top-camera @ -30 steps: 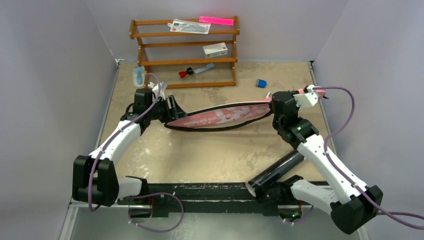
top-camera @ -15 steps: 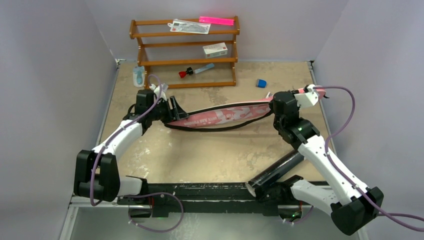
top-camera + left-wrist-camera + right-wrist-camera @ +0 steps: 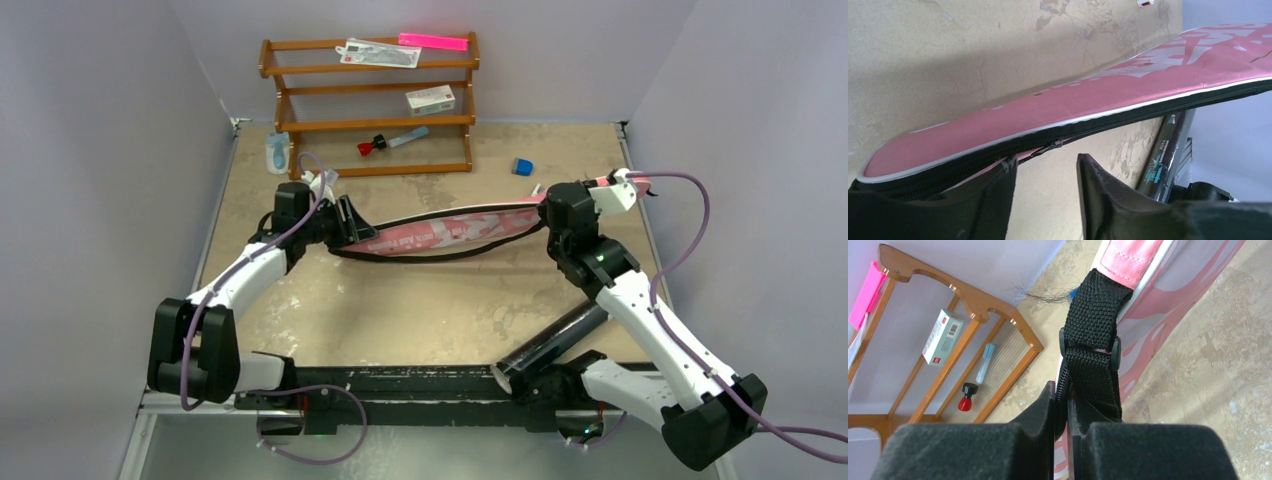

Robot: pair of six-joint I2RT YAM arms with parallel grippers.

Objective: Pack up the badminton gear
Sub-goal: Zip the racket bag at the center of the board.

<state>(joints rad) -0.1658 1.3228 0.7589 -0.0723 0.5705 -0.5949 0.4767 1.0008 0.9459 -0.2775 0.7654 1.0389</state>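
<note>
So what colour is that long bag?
The bag is pink with pale lettering and black zip edging; clearest in the left wrist view.

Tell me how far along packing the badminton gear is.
Done: no racket shows outside the pink racket bag, so they may be inside, though its contents are hidden. In hand: the right gripper is clamped on the black strap at the bag's end, and the left gripper, jaws open, sits at the zipper pull, where the zip gapes. Left: zipping it shut and packing the black tube lying on the table.
</note>
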